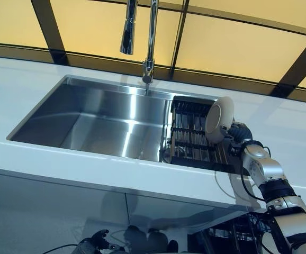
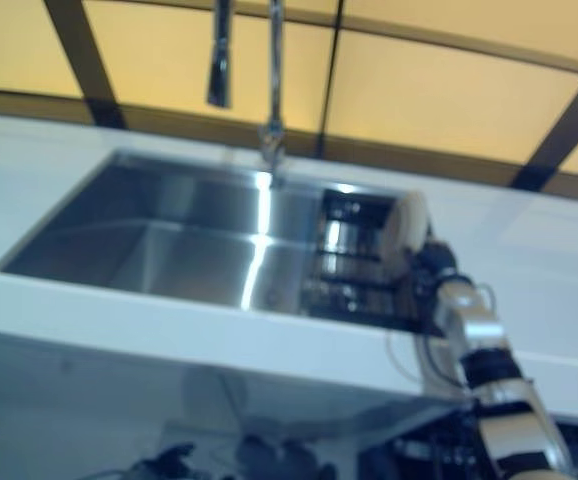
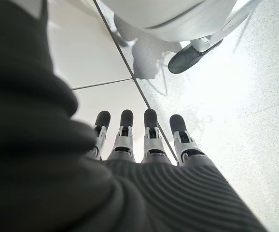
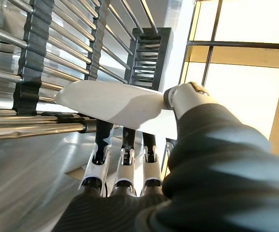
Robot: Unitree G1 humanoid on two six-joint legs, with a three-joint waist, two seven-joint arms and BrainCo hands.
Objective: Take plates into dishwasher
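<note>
A white plate [image 1: 219, 120] stands on edge at the right end of the dark dish rack [image 1: 190, 142], which sits in the right part of the steel sink [image 1: 100, 124]. My right hand [image 1: 239, 135] reaches over the counter from the right and is shut on the plate. In the right wrist view the plate [image 4: 110, 104] is pinched between the thumb [image 4: 188, 96] on one face and the fingers [image 4: 125, 154] on the other, just beside the rack's bars [image 4: 38, 72]. My left hand [image 1: 93, 242] hangs low under the counter with straight fingers [image 3: 149, 135] and holds nothing.
A tall chrome faucet [image 1: 150, 37] rises behind the sink. The white counter [image 1: 296, 127] runs around the basin, with its front edge [image 1: 89, 164] between me and the sink. Dark wire racks [image 1: 237, 233] show below the counter at the lower right.
</note>
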